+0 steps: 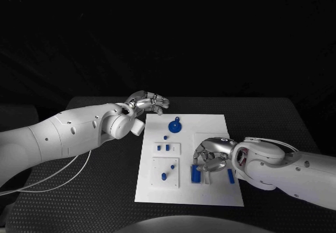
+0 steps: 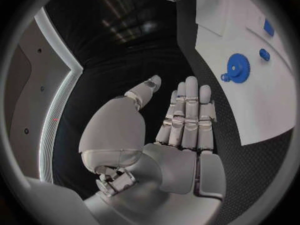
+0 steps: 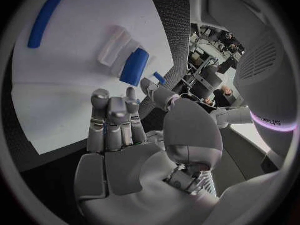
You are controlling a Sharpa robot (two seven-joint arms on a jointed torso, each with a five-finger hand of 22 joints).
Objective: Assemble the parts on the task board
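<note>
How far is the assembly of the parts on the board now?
Looks early. Done: small pegs seem to stand in the board. In hand: nothing; the right hand hovers over the block, the left hand is off the board. Left: the gear and bar lie loose.

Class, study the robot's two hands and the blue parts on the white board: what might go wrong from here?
1. The right hand hovers low over the blue block and blue bar; descending, it might knock them askew.
2. The left hand hangs open beyond the task board, close to the blue gear.
</note>
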